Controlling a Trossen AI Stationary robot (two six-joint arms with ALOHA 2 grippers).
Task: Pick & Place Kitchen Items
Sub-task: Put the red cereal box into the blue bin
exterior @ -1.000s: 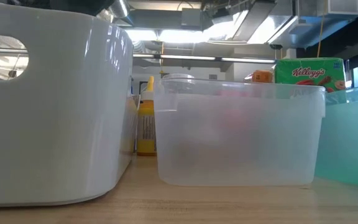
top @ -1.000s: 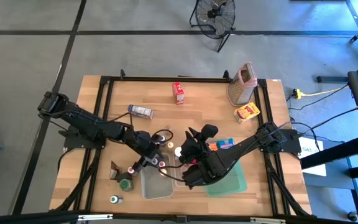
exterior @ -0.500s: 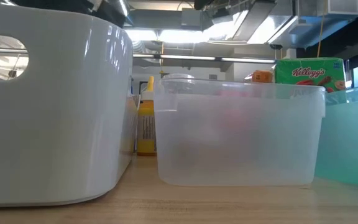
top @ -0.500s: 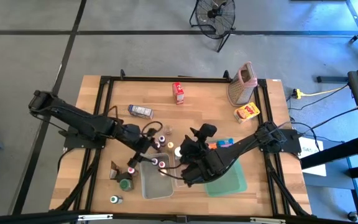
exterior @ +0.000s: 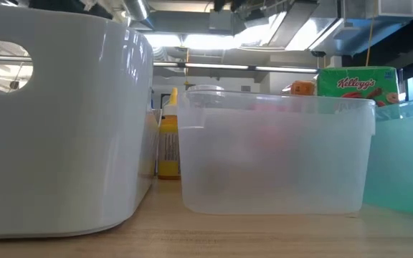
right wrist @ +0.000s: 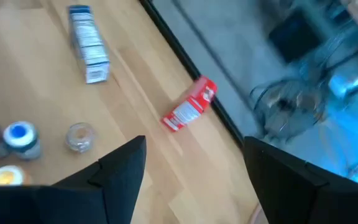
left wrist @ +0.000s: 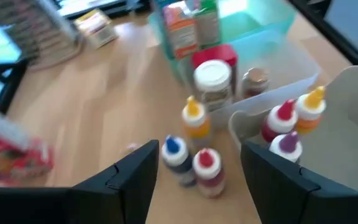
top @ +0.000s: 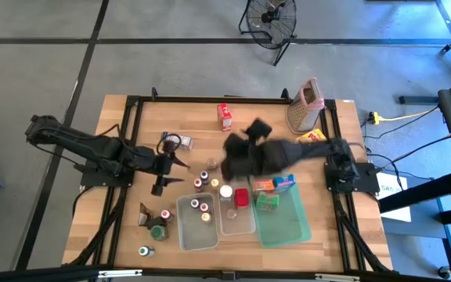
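Capped spice bottles (left wrist: 197, 165), boxy cartons (top: 276, 184), translucent plastic tubs (top: 196, 222)

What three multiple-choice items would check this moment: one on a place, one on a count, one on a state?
1. Where is the red carton?
A. on the floor
B. lying on the bare tabletop near its edge
C. stacked on another carton

2. How many bottles stand in the larger clear tub?
A. none
B. six
C. three

3. How is the right gripper?
A. open, nothing between its fingers
B. shut on a bottle
C. shut on a carton

Answers: 1 B, it lies on wood beside the frame rail; 2 C, the left wrist view shows three caps inside; 3 A, the right wrist view shows its fingers spread over bare table.
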